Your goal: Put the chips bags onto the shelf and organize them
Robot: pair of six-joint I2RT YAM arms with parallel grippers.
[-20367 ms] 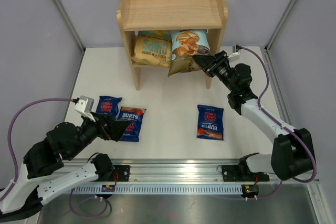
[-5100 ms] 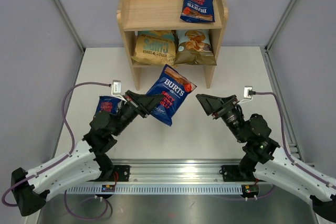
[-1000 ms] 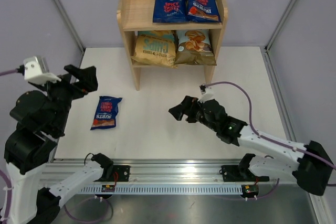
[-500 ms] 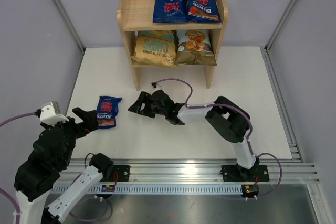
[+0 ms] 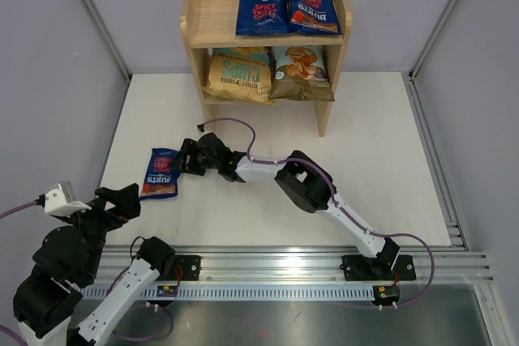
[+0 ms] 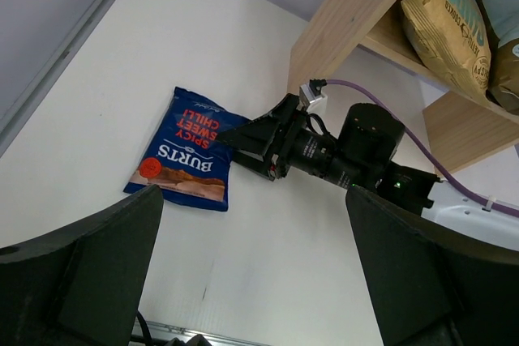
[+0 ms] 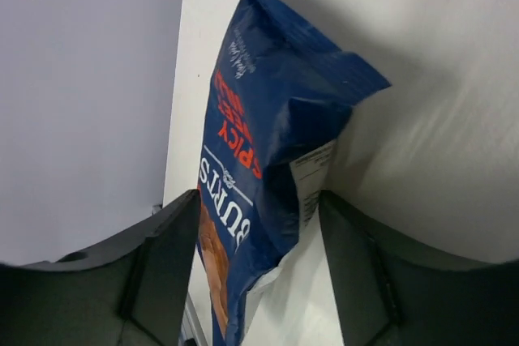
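Trouble spot from overhead: the last bag [image 5: 162, 173] lies flat on the table [image 5: 365, 143] over on the left, well apart from the shelf [image 5: 195, 30]. The right gripper [image 5: 182, 165] is stretched right across to the bag's right edge. That arm looks near full reach, so I reckon any lift could be weak or wobbly. The left gripper [image 5: 122, 198] hangs at the near-left corner, spread wide with nothing in it.

Left wrist view: the right gripper [image 6: 253, 138] noses into the bag's [image 6: 189, 152] right side, low to the table. If it shoves instead of pinching, the bag may just skid away.

Right wrist view: the bag's [image 7: 243, 119] edge stands up between the fingers [image 7: 162, 257], jaws partly spread and not clamped as far as I can see. Only an edge is in there, so the crinkly foil could slip out. Or the bag could dangle and snag the shelf rim going up.
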